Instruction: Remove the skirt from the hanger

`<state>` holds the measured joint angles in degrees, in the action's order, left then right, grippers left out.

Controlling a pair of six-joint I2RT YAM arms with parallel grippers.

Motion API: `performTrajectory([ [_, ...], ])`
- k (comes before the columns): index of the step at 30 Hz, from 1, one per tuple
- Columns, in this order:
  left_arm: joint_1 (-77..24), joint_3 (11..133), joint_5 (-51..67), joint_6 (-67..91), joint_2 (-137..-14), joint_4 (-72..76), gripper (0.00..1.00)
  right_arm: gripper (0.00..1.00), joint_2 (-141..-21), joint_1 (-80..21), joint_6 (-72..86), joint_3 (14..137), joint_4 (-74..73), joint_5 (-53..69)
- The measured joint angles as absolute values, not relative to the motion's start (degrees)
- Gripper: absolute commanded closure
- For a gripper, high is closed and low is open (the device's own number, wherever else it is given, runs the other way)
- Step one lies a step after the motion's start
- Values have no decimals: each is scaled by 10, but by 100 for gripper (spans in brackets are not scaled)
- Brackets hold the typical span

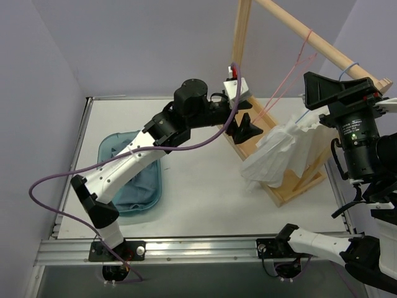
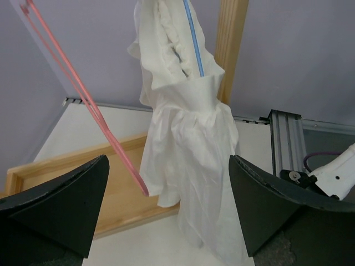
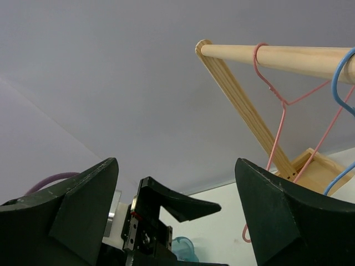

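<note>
The left arm is stretched from its base forward and to the right, bent at the elbow. The left gripper is held high at its end, with its jaws spread wide. The right arm is raised steeply, and the right gripper is turned leftward and upward, its jaws likewise parted wide and closed on nothing.

**A robot lab bench, not a home**

This looks like a robotics laboratory. The left arm and the right arm are bolted to a metal rail at the edge of a white counter. Plain pale walls close it on the sides, a purple cable hangs loose, and a small wooden rack carries the skirt.
</note>
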<state>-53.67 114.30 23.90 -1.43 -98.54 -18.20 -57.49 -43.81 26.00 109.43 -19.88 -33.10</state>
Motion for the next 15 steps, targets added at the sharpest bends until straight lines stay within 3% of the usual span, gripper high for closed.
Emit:
performTrajectory([
  [15,-589,1310,262,-29,-1166,-205,3,18,-557,-438,259,1094,-203,-331],
])
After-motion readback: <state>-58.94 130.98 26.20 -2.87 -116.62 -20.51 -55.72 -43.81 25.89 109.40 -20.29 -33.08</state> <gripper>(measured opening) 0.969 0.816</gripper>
